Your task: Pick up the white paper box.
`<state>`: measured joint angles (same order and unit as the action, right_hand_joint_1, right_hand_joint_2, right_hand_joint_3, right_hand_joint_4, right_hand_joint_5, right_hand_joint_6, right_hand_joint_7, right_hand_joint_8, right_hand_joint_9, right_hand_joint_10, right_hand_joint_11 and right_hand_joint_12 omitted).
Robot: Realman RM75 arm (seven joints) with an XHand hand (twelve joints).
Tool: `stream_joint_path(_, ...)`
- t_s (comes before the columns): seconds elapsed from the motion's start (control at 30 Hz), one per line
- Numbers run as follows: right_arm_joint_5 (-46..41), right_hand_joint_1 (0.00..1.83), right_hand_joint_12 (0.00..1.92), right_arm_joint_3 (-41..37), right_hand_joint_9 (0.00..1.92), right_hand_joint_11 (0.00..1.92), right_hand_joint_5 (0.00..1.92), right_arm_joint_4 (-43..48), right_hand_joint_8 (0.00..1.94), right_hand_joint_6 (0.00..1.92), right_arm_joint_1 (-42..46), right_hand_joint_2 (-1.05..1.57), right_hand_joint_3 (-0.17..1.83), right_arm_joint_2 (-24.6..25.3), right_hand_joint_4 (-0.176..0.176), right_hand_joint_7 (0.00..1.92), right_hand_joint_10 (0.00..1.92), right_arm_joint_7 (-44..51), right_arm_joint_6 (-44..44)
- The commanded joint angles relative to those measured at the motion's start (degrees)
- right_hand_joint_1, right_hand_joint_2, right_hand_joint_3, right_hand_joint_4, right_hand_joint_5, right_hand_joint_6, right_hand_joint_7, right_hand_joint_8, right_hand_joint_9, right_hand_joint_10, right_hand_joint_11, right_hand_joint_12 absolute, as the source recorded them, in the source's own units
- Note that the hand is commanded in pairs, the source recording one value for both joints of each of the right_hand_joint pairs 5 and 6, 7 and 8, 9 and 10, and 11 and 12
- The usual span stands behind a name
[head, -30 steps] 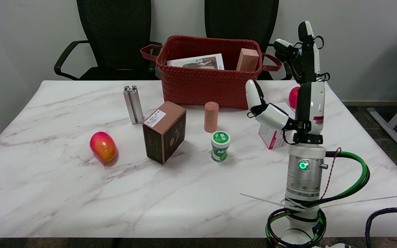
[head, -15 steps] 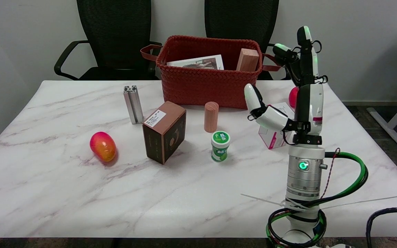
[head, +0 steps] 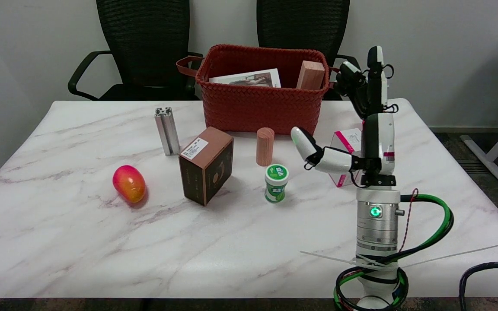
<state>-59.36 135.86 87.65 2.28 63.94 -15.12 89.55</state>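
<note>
The white paper box (head: 346,142), with pink edges, lies on the marble table (head: 102,242) at the right, just in front of the basket's right corner. My right hand (head: 361,125) stands upright over its near side and hides much of it. The thumb juts out to the left past the box, and the other fingers (head: 374,77) point up above it. Nothing is held; the hand looks apart from the box, though contact behind the palm is hidden.
A woven red basket (head: 262,108) at the back holds a booklet and a wooden block. On the table are a wooden cylinder (head: 265,146), a green-lidded jar (head: 276,183), a brown box (head: 206,164), an aluminium profile (head: 167,130) and a mango (head: 129,183).
My right hand has moved left and lower in the picture, its thumb swinging out leftward. It now covers the red ball that showed behind the box.
</note>
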Motion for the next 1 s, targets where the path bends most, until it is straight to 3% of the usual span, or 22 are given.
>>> stream_joint_path(0.03,-3.4,1.18,0.39,1.8,0.37,0.39,0.0,0.6,0.31,0.0,0.2,0.32,0.77,-0.2,0.0,0.31,0.37,-0.2,-2.7)
stream_joint_path(0.3,-4.2,1.2,0.15,1.8,0.3,0.15,0.0,0.4,0.27,0.0,0.2,0.31,0.77,-0.2,0.0,0.27,0.3,-0.2,-3.5)
stream_joint_path(0.37,-4.6,1.2,0.0,1.7,0.26,0.0,0.0,0.3,0.26,0.0,0.2,0.31,0.78,-0.2,0.0,0.26,0.26,-0.2,-3.7)
stream_joint_path(0.8,-12.2,1.19,0.0,1.4,0.18,0.0,0.0,-3.2,0.21,0.0,0.8,0.36,0.84,0.0,0.0,0.21,0.18,0.5,-0.8)
stream_joint_path(1.0,-16.6,1.14,0.0,1.4,0.0,0.0,0.0,-5.1,0.08,0.0,1.0,0.41,0.8,0.7,0.0,0.08,0.0,0.6,0.2)
